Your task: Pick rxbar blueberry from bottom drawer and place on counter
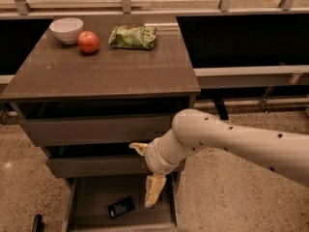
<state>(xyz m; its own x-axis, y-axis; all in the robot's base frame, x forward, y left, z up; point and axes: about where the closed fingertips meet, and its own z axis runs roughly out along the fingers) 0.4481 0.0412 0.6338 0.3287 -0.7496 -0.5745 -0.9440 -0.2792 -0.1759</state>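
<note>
The rxbar blueberry (120,207), a small flat dark bar with white print, lies in the open bottom drawer (91,197) near its front. My gripper (153,193) hangs just right of the bar and slightly above it, over the drawer's right part, fingers pointing down. One pale finger (154,190) shows clearly; another part sticks out left near the wrist. The gripper holds nothing. The counter (101,71) is the dark brown glossy cabinet top above.
On the counter stand a white bowl (66,29), a red apple (88,41) and a green chip bag (133,36) along the back. The two upper drawers (91,129) are partly pulled out. My arm (241,144) crosses from the right. Terrazzo floor (231,207) surrounds the cabinet.
</note>
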